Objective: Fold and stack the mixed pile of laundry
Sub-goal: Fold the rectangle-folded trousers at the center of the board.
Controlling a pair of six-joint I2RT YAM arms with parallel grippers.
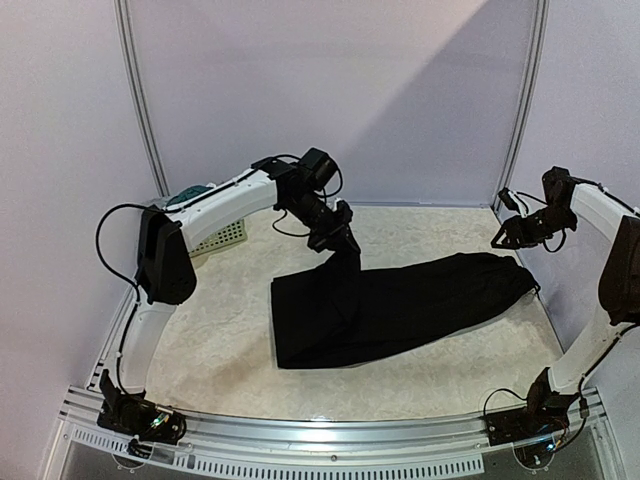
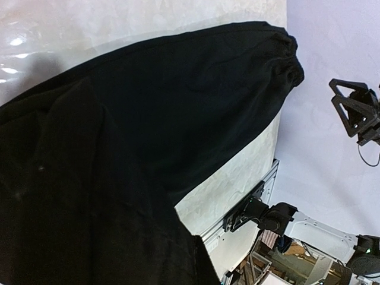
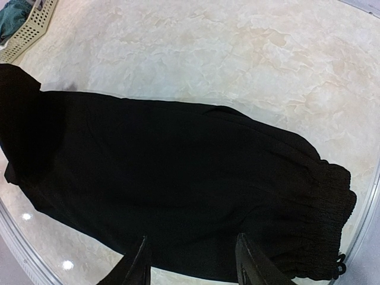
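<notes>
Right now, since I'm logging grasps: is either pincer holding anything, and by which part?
The left pincer grips the black trousers by a raised fold at their far edge; the right pincer is open and empty.

No legible txt – none anywhere

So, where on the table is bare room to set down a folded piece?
Bare table lies near-left, between the black trousers and the left arm. A second strip runs behind the trousers, along the back wall. The far-left corner is crowded by the basket.
</notes>
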